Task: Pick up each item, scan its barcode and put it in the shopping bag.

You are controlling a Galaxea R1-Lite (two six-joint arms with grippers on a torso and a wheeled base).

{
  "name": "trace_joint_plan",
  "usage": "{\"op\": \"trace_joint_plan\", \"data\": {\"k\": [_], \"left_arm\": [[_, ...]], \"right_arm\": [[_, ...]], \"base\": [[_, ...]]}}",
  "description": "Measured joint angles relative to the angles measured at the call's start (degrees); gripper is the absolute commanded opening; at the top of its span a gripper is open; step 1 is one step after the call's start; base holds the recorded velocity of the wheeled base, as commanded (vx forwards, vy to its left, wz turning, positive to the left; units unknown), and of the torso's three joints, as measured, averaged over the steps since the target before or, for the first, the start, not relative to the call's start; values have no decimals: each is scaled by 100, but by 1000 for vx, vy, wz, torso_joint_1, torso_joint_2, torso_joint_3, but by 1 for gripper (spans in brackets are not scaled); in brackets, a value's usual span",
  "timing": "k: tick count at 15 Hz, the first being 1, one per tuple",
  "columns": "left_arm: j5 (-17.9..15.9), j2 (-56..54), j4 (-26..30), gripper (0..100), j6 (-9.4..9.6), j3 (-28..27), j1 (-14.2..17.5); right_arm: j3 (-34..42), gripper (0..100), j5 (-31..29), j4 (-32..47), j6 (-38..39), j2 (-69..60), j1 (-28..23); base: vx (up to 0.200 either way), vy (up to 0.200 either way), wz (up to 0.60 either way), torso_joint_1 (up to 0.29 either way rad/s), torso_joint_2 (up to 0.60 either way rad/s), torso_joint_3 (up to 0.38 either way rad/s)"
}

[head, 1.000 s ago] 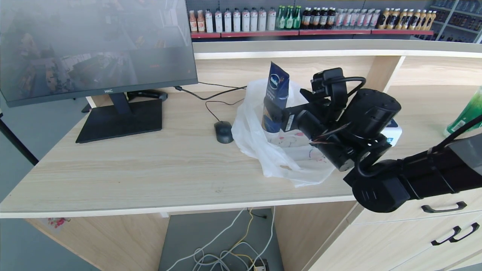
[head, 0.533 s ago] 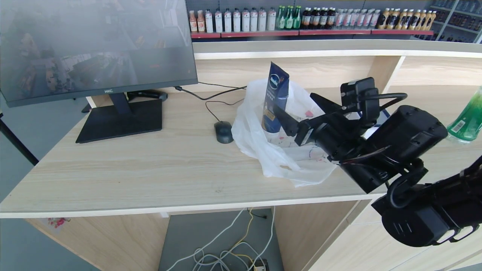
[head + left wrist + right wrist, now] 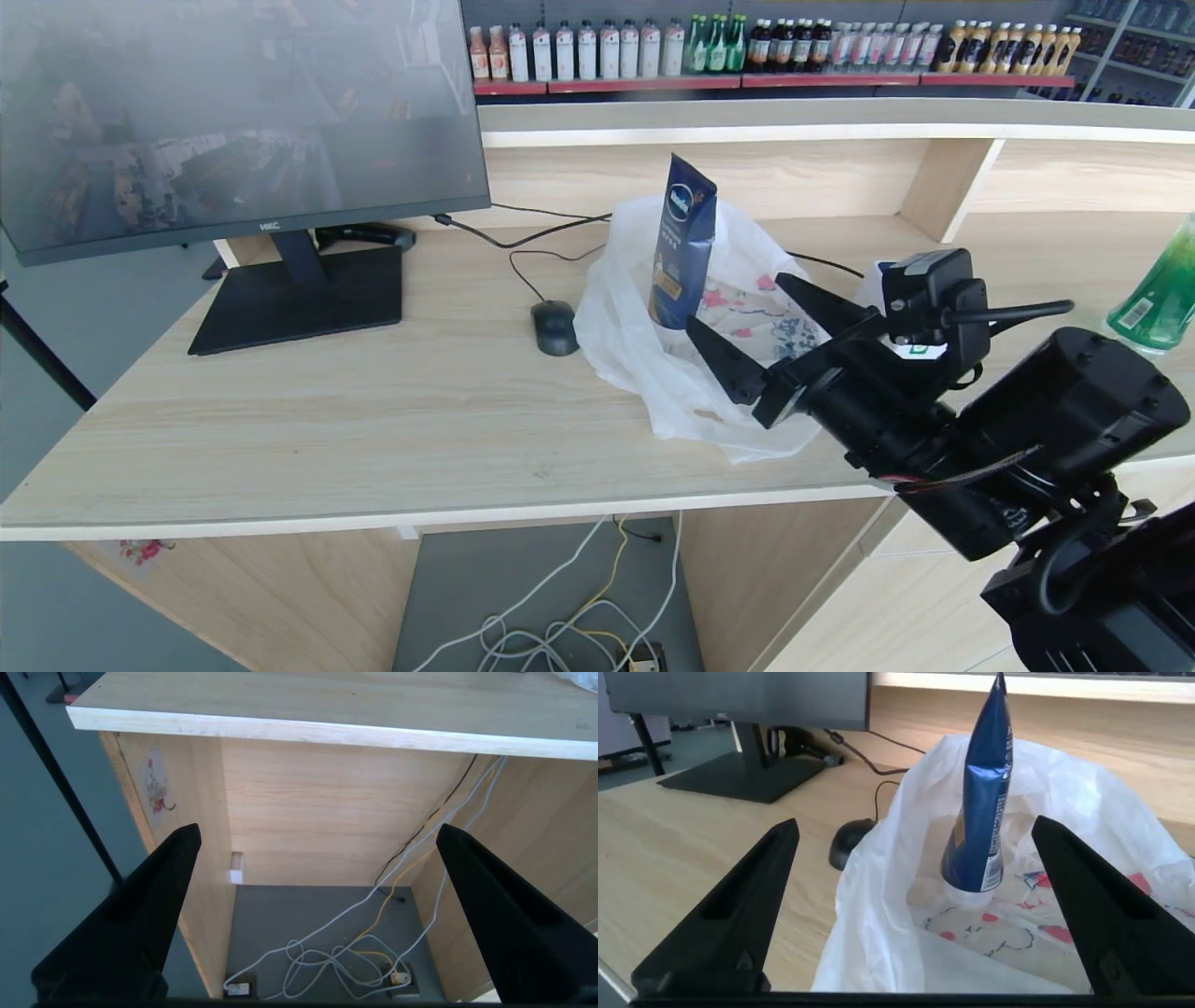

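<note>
A dark blue tube (image 3: pixel 683 245) stands upright inside the white plastic shopping bag (image 3: pixel 653 373) on the wooden counter; it also rises from the bag (image 3: pixel 878 915) as the blue tube (image 3: pixel 980 812) in the right wrist view. My right gripper (image 3: pixel 770 327) hovers open over the right part of the bag, with nothing between its fingers. A green bottle (image 3: pixel 1153 294) stands at the far right of the counter. My left gripper (image 3: pixel 318 915) is open out past the counter's front edge, holding nothing.
A monitor (image 3: pixel 233 103) on a black stand occupies the counter's left, with a mouse (image 3: pixel 555 328) and cables beside the bag. A white device (image 3: pixel 882 280) sits behind my right arm. Loose cables (image 3: pixel 346 952) lie on the floor under the counter. Shelves of bottles line the back.
My right gripper has moved away from the blue tube, which stays standing in the bag, and has drawn back to the right and towards the counter's front edge.
</note>
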Motion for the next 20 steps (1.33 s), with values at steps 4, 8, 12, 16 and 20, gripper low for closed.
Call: {"op": "trace_joint_plan", "data": {"k": [4, 8, 12, 16, 20], "left_arm": [[0, 0, 0, 100, -6, 0, -2], [0, 0, 0, 100, -2, 0, 0], [0, 0, 2, 100, 24, 0, 2], [0, 0, 2, 100, -44, 0, 2], [2, 0, 5, 100, -50, 0, 2]], "right_arm": [[-98, 100, -479, 5, 205, 2, 13], [-133, 100, -841, 5, 446, -143, 77], [-218, 100, -844, 13, 607, -221, 74], [-232, 100, -840, 2, 631, -232, 85], [-238, 100, -837, 9, 599, -236, 93]], "base": [[0, 0, 0, 0, 0, 0], [-100, 0, 0, 2, 0, 1], [0, 0, 0, 0, 0, 0], [0, -50, 0, 3, -1, -1], [0, -200, 0, 1, 4, 5]]}}
